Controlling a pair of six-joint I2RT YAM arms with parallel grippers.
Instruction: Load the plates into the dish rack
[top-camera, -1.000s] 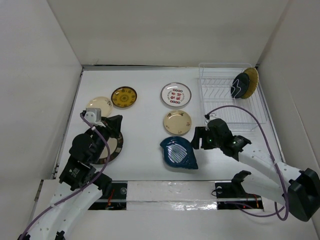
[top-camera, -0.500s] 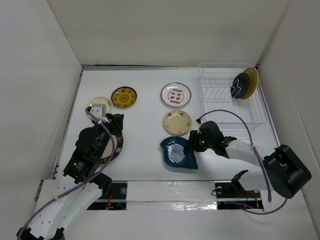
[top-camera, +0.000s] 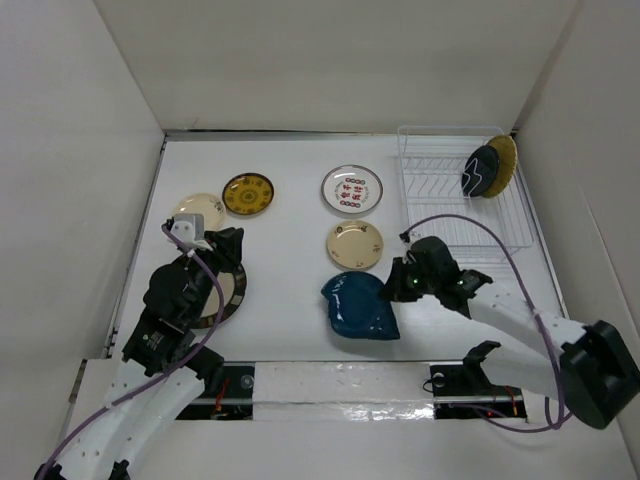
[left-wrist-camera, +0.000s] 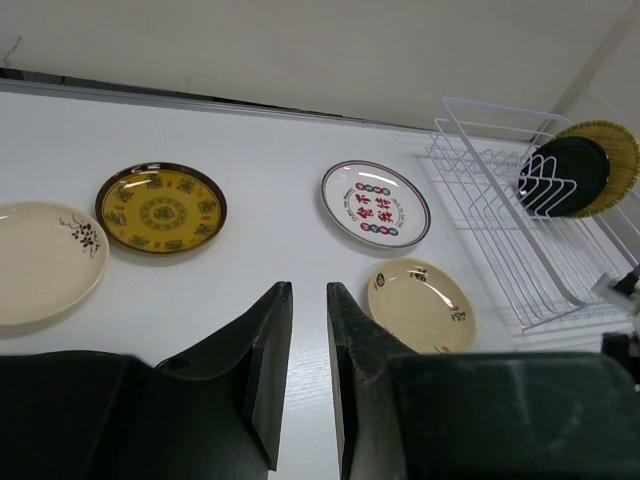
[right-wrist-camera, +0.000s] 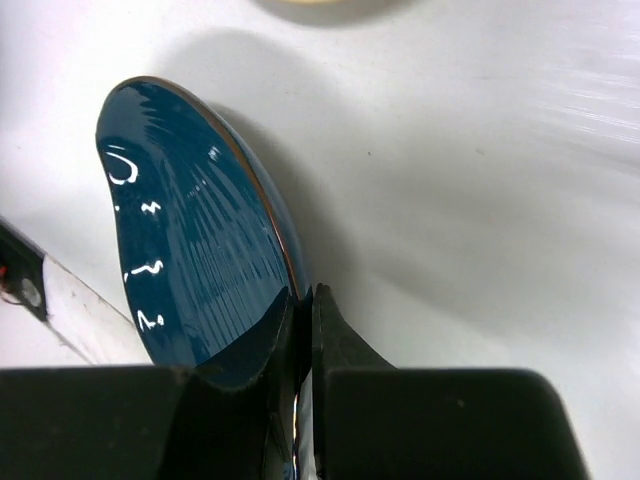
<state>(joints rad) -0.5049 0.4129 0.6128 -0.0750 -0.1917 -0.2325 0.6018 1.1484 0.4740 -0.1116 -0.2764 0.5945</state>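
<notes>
The right fingers (right-wrist-camera: 345, 350) are pressed onto the rim of the blue leaf-shaped plate (right-wrist-camera: 190, 250), one on each face with the thin edge nipped between them. The plate stands tilted steeply on its side near the front of the table (top-camera: 290, 160), its striped glossy inner face turned toward the arm. From above its glossy blue inner face shows, and whether its lower edge touches the table is hard to tell. The dish rack (top-camera: 450, 205) sits well apart at the far right. A glossy black plate (top-camera: 480, 171) and a woven yellow plate (top-camera: 505, 155) stand upright together at the rack's far right corner. The left fingers (left-wrist-camera: 265, 360) are slightly parted with a narrow slit between them, hold nothing, and hover over the large dark-rimmed plate (top-camera: 232, 295). Flat on the table lie a yellow patterned plate (left-wrist-camera: 160, 208), a cream plate with a dark sprig (left-wrist-camera: 40, 260), a white plate with red-green marks (left-wrist-camera: 375, 203) and a small cream plate (left-wrist-camera: 420, 305).
</notes>
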